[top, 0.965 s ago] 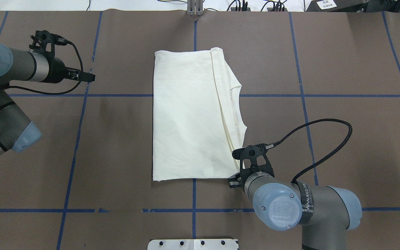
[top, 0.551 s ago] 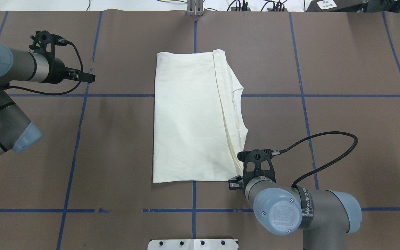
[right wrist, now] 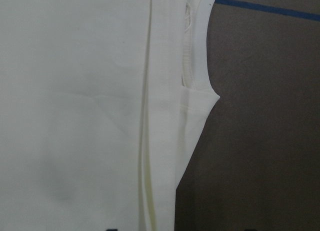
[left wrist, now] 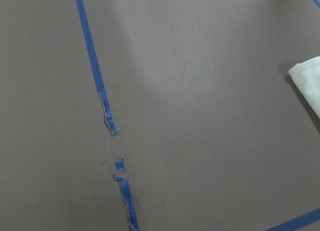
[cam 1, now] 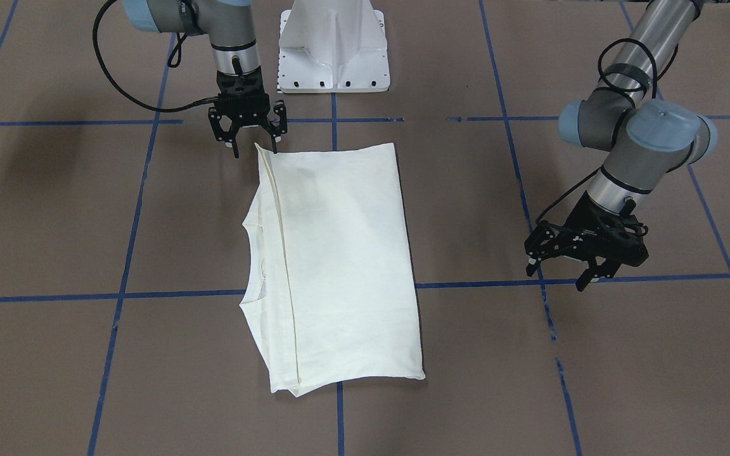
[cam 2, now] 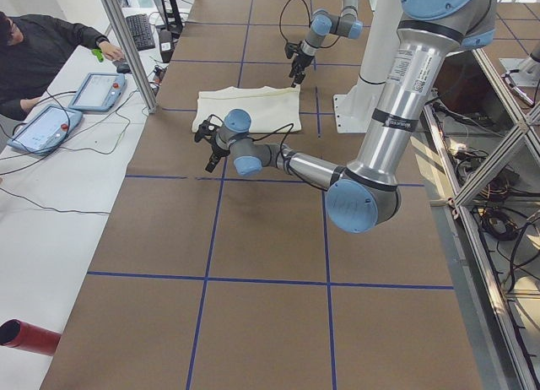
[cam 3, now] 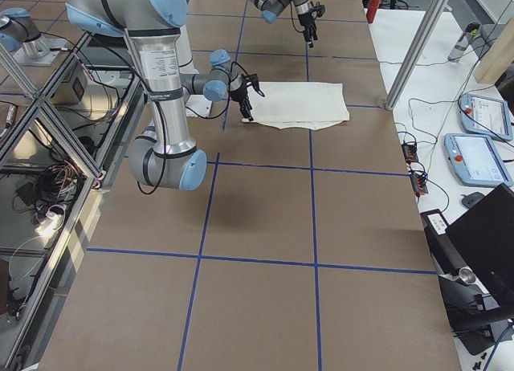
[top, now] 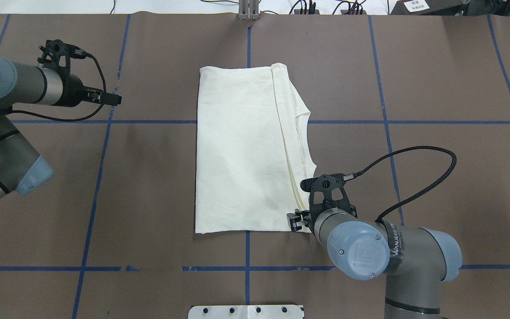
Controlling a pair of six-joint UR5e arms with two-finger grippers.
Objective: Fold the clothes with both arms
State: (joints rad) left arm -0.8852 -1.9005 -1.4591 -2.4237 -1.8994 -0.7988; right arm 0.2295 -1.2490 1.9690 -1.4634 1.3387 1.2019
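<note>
The left grey-and-silver jointed robot arm (top: pixel 11 88) reaches over the brown paper-covered worktop (top: pixel 148 199) with its blue tape grid, and its black two-fingered left hand (cam 1: pixel 558 269) hangs above a tape line with the fingers spread apart, holding nothing, well apart from the cloth; its wrist view shows bare brown paper, a torn strip of blue tape (left wrist: pixel 107 116) and only a corner of the cloth at the right edge. The cream long-sleeved T-shirt (top: pixel 237 150) lies flat in the middle of the worktop, folded into a long rectangle with the plain side up, a narrow folded strip running along its right side and the ribbed neckline (right wrist: pixel 197 51) showing beyond that strip. At the shirt's corner nearest the white pedestal base (cam 1: pixel 333 50), on the right, the right arm (top: pixel 396 266) points its black right hand (cam 1: pixel 254 149) downward, fingers apart and standing on either side of that corner; whether they touch the cloth cannot be told
</note>
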